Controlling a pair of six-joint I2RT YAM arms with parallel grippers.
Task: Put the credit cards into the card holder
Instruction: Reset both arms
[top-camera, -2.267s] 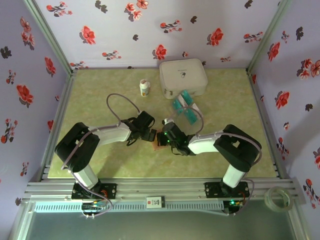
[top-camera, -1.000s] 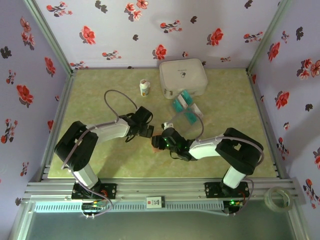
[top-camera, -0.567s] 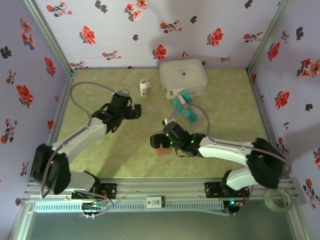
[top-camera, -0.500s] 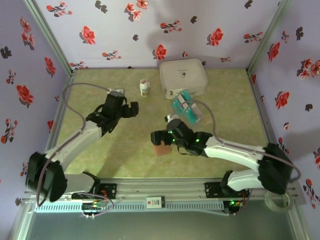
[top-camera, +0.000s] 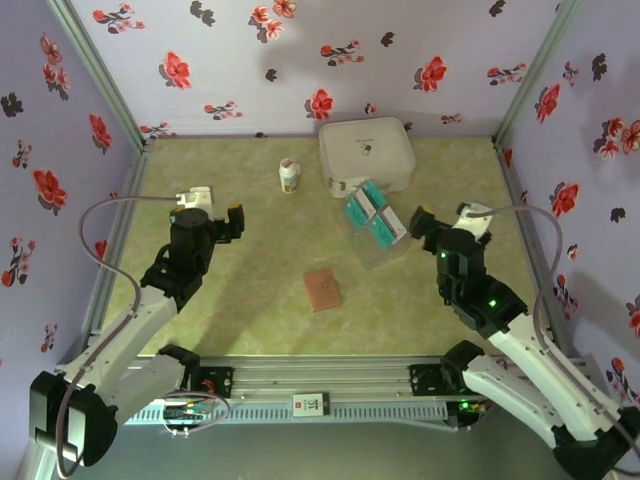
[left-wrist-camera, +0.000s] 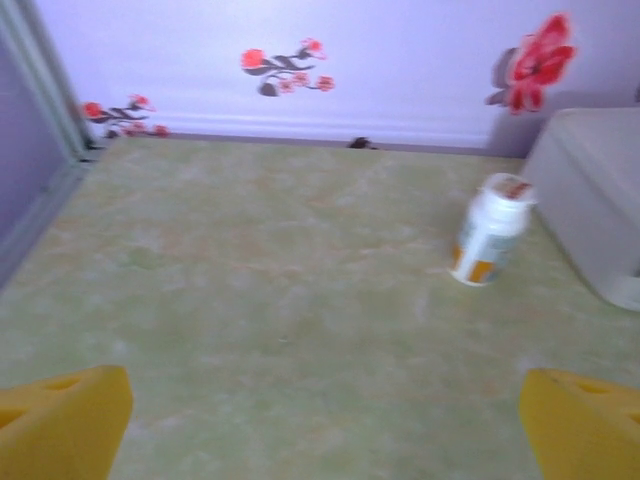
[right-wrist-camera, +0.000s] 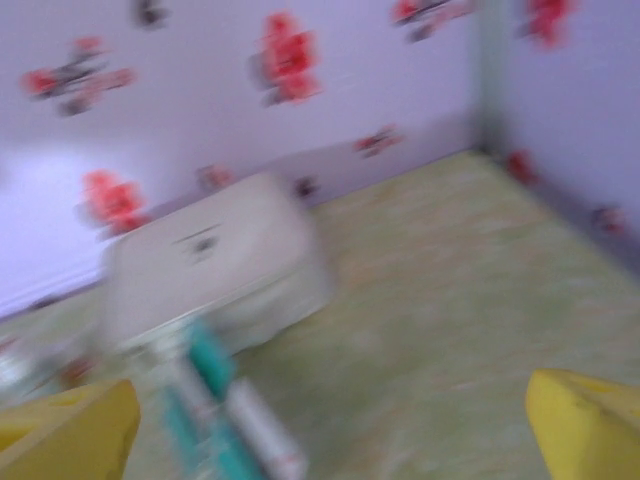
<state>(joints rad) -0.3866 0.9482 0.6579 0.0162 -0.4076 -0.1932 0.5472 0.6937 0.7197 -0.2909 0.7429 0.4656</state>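
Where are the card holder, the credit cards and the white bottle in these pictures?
card holder (top-camera: 322, 290), top view, middle of its brown cover.
credit cards (top-camera: 376, 214), top view, middle of the teal pile.
white bottle (left-wrist-camera: 490, 245), left wrist view, middle of its body.

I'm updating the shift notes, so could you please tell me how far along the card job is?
Done: nothing visible; the card holder lies closed on the table, its inside hidden. In hand: nothing; the left tool and right tool are open and empty. Left: the credit cards, piled beside the white case, need loading.
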